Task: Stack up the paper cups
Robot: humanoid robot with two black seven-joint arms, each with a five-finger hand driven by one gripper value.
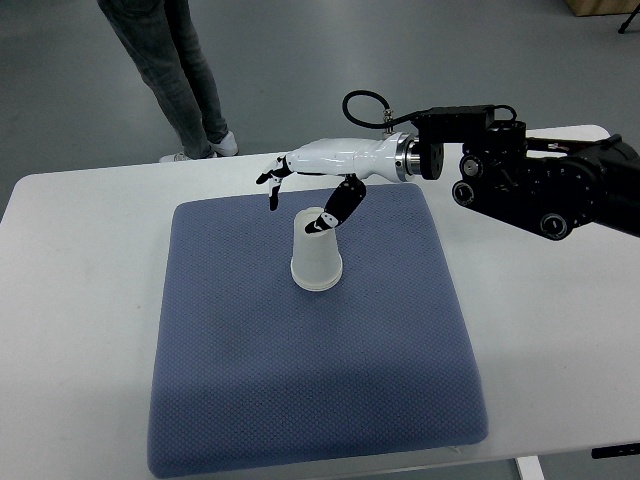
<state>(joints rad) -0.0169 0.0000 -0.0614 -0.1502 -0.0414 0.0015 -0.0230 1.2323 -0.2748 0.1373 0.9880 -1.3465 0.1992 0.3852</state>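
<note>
One upturned paper cup (316,250) on blue mat (300,370); right hand (315,165) fingers released above; legs (175,70) behind table (560,330).

Your right hand (318,165) reaches in over the blue mat (250,370), fingers (272,180) spread, thumb tip at the top of an upside-down white paper cup (316,262) standing on the mat. A person's legs (175,70) stand beyond the white surface (560,330).
</note>
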